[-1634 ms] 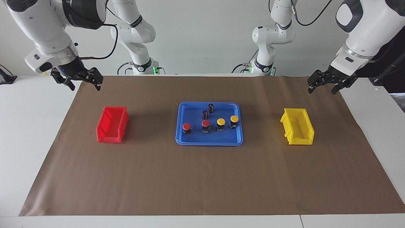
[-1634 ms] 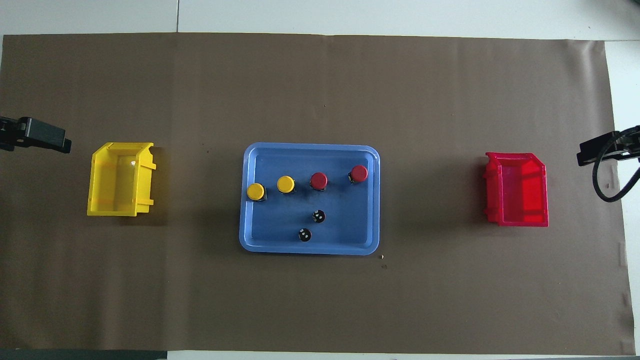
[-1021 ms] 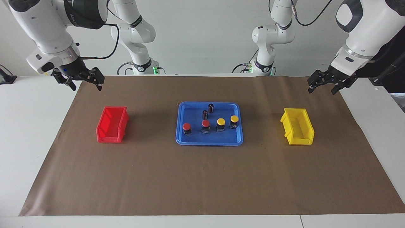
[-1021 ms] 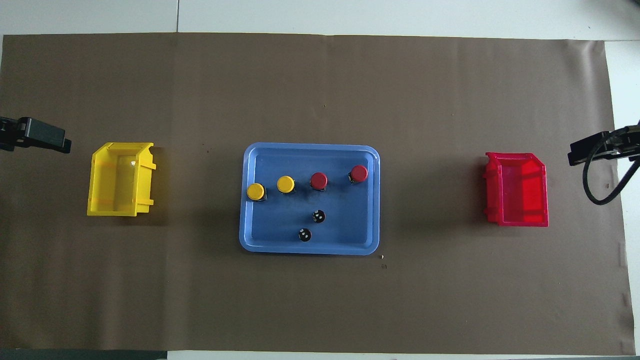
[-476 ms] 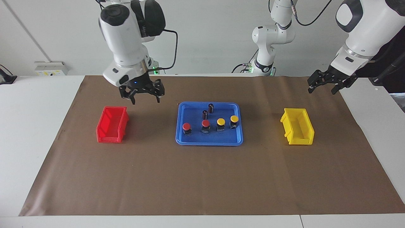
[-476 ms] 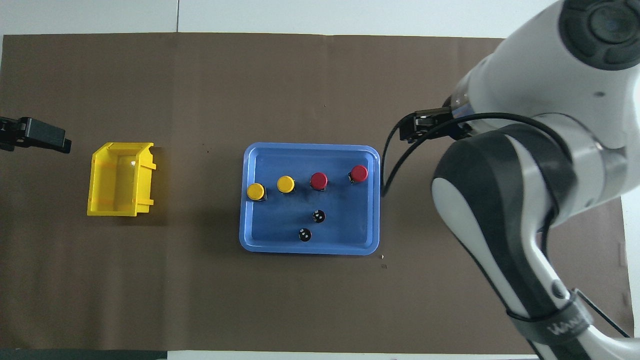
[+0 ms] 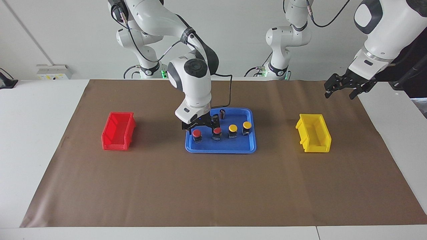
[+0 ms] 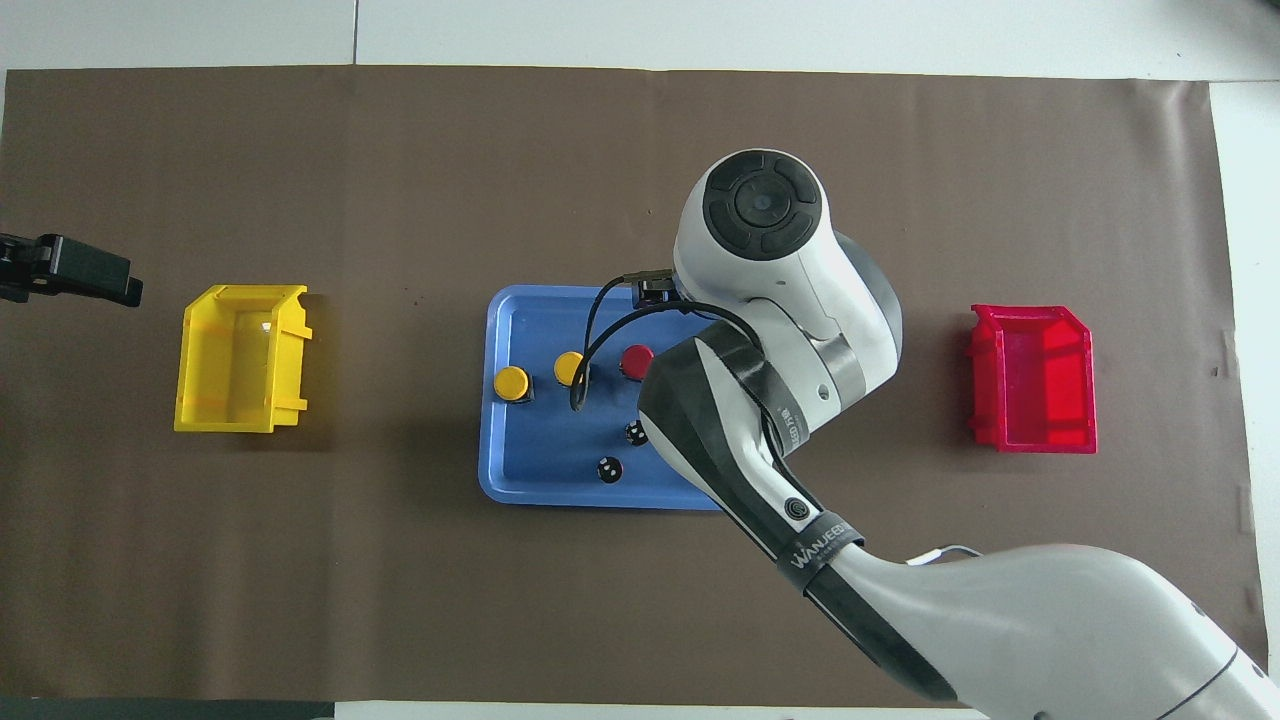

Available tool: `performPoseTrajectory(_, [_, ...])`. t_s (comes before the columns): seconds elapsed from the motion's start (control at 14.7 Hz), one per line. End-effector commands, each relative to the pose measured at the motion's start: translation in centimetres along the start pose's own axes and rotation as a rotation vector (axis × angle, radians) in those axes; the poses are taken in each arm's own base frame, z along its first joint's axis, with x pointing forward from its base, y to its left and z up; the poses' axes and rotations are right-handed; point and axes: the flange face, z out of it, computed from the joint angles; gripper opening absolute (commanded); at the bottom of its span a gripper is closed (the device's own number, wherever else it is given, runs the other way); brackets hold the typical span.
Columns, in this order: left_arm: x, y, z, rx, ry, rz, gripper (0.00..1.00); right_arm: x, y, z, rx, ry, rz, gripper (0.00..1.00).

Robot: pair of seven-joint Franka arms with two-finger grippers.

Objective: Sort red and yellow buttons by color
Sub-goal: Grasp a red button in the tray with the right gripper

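The red bin stands empty toward the right arm's end of the table, well apart from the tray at the middle. All four buttons sit upright in a row in the tray, so by the look of it no sorting is done yet.

The right gripper hangs over the tray's end nearest the red bin, fingers apart, still well above the first red button. The second red button stands close beside it, then two yellow buttons. Two dark cylinders stand nearer the robots and are not for sorting.

The step in hand looks like a pick of that first red button. To do it well, the gripper should centre over the cap, drop straight down, and close on the stubby body below the cap — not on the rounded cap, which may slip. One finger must fit between the two red buttons without knocking the neighbour over.

The yellow bin stands empty toward the left arm's end. The left gripper waits with fingers apart over the paper's edge — clear of everything.
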Motion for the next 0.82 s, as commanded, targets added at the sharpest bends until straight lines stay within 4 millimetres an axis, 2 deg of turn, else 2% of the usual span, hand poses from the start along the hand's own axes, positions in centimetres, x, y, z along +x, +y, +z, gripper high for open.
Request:
performPoseTrajectory(0.0, [-0.8,-0.1,-0.1,-0.012,0.011,0.005,1.0,-1.0,1.1,1.4,-0.014,0.004,0.005,1.0])
performPoseTrajectory(0.27, [-0.8,-0.1,-0.1,-0.012,0.011,0.005,1.0,-2.8,1.2,4.4,-0.023,-0.019,-0.019,0.92])
performPoseTrajectory(0.54, [-0.8,-0.2,-0.1,-0.012,0.013,0.003,1.0,-3.4,1.5,5.0,-0.027,-0.024,-0.023,0.79])
performPoseTrajectory(0.68, [-0.8,0.1,-0.1,-0.011,0.014,0.009,1.0,-3.3,1.7,4.9,-0.028,-0.026,-0.025,0.62])
performPoseTrajectory(0.75, [-0.8,0.3,-0.1,-0.011,0.008,0.012,1.0,-3.4,1.7,5.0,-0.031,-0.031,-0.031,0.47])
